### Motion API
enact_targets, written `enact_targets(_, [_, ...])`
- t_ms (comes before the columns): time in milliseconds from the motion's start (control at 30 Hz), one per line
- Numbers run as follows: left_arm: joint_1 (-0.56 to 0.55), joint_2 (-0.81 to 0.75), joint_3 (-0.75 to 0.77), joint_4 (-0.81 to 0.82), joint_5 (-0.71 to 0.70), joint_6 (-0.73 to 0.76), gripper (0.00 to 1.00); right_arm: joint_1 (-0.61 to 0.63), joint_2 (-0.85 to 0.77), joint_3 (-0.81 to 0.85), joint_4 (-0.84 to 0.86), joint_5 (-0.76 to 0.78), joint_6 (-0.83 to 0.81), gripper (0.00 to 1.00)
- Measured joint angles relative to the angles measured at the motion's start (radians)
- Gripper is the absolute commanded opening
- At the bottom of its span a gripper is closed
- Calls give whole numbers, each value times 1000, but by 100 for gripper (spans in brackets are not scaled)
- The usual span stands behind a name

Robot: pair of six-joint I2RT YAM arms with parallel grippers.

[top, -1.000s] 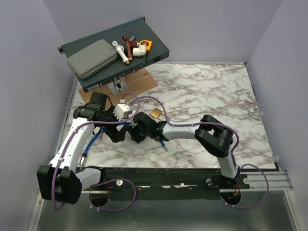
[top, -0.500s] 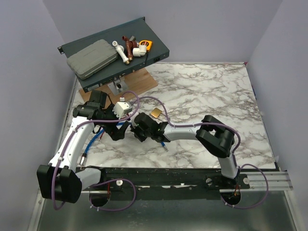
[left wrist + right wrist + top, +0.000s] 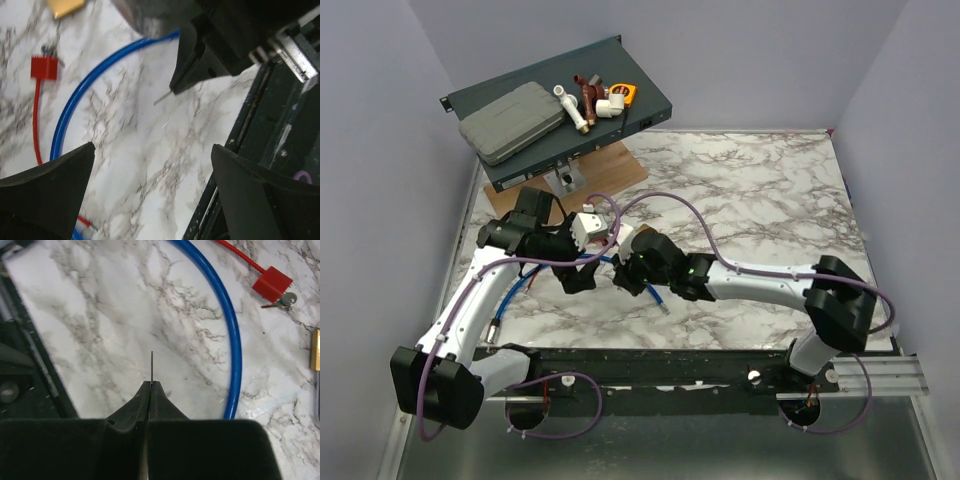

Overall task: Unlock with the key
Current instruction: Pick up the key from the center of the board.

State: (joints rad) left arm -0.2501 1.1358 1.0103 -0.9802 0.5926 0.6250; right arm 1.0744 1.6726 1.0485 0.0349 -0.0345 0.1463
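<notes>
Right wrist view: the key (image 3: pixel 151 365) is seen edge-on, pinched between the clenched jaws of the right gripper (image 3: pixel 151 386) over the marble table (image 3: pixel 100 315), beside a blue cable (image 3: pixel 235 350). The left gripper (image 3: pixel 152 149) is spread wide nearby, and nothing is grasped in it.

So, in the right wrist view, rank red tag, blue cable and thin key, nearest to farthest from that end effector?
1. thin key, pinched in the right end effector.
2. blue cable, to the right.
3. red tag, upper right.

Right gripper (image 3: pixel 151 384), earlier agape, now tight on the key (image 3: pixel 151 365); elbow (image 3: pixel 840 300) farther right.
</notes>
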Motion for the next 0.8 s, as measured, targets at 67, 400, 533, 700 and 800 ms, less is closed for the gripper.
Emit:
enact_targets(67, [-13,-5,24,-4,87,34,98,0,-64,-11,-27,-27,5,1])
enact_targets(400, [-17,146,278,-288,451,254,84,-8,-393,1,-31,-83,35,1])
enact_targets(533, [-17,224,340,-437,555,380,99,-9,-431,14,-53,-92,36,1])
enact_targets(700, [-16,191,387,-505,660,425,98,-9,-446,15,-100,-105,35,1])
enact_targets(800, [-16,125,370,-430,682,340,82,-9,-457,15,-119,-113,34,1])
